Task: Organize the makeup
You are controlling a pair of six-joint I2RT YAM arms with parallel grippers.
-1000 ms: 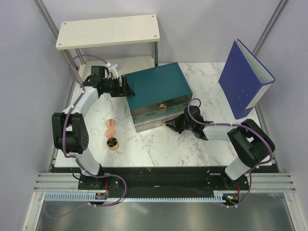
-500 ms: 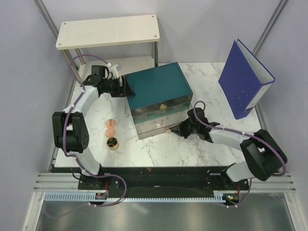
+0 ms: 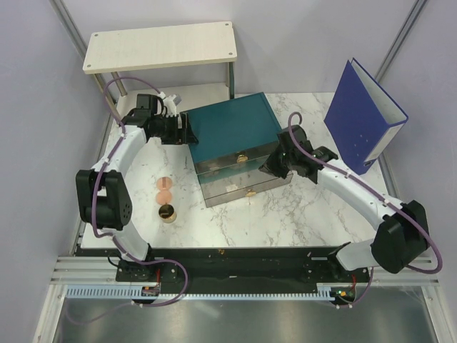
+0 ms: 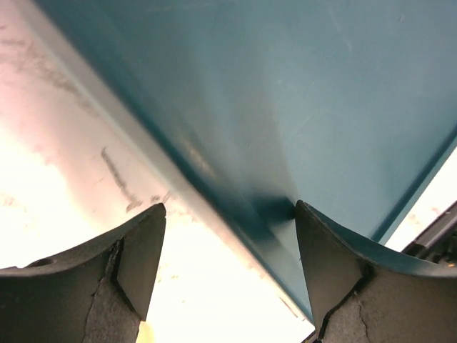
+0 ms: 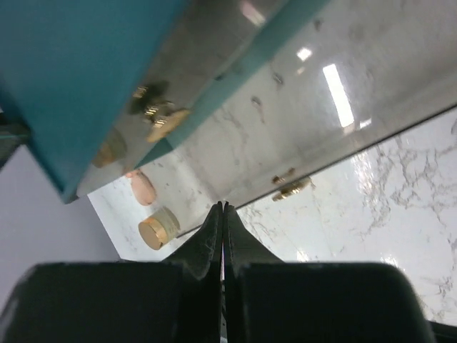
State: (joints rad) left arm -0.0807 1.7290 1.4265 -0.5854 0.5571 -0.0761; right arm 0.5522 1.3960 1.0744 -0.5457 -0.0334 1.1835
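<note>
White marble table (image 3: 300, 221), viewed from above: the makeup was grouped on the left side of the surface, well apart from both grippers. Two peach-pink discs (image 3: 163, 184) were laid flat, one just behind the other, in a short line running from the near edge toward the far edge. A gold-rimmed pot (image 3: 168, 212) was set just in front of them, its round face turned up. Being round, none of the three could be given a long axis. A teal drawer box (image 3: 232, 125) was placed just to their right, its gold handles (image 3: 243, 157) turned toward the arms' bases and its lower drawer (image 3: 246, 187) stepped forward of the upper one. The left gripper (image 3: 187, 131) was held at the far left corner of the box, its fingers (image 4: 139, 236) spread wide with the box's edge framed between them; contact could not be judged. The right gripper (image 3: 266, 167) was held at the right front of the box, beside the upper drawer, its fingertips (image 5: 214, 229) pressed together on nothing. The box was thus set between the right gripper and the makeup. A blue ring binder (image 3: 364, 118) was stood upright at the far right, and a wooden shelf (image 3: 161, 45) was raised over the far left corner
</note>
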